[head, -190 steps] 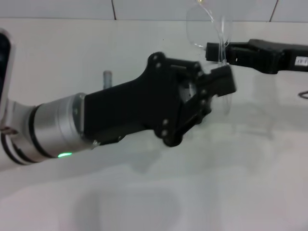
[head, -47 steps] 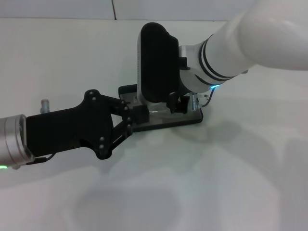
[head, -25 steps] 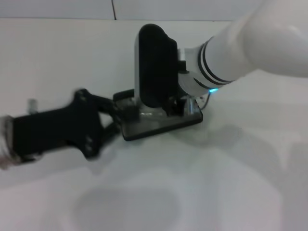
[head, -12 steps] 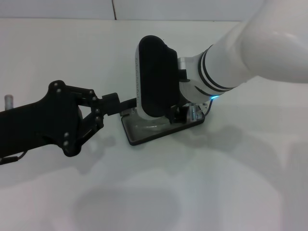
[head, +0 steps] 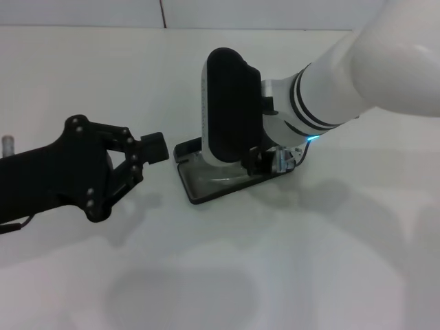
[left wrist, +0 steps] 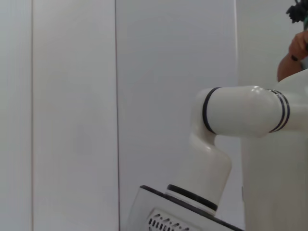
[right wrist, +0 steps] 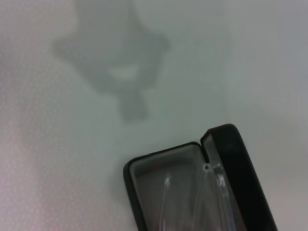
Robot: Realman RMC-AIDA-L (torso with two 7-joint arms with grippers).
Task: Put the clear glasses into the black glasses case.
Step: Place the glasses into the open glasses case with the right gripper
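Observation:
The black glasses case (head: 199, 189) lies open on the white table, its lid (head: 230, 113) standing upright. The clear glasses (head: 218, 177) lie inside on the grey lining. In the right wrist view the clear glasses (right wrist: 192, 202) show in the case (right wrist: 132, 175) beside its lid (right wrist: 238, 178). My left gripper (head: 155, 147) hovers just left of the case, apart from it, fingers together on nothing. My right gripper (head: 265, 159) sits low at the case's right end, mostly hidden by the arm's own black wrist.
A small grey post (head: 6, 144) stands on the left arm. The left wrist view faces a white wall and the robot's own white arm (left wrist: 240, 118), with a person's hand (left wrist: 292, 50) in a corner.
My left gripper has drawn back to the left from the case's left end. The case and right arm shifted slightly right.

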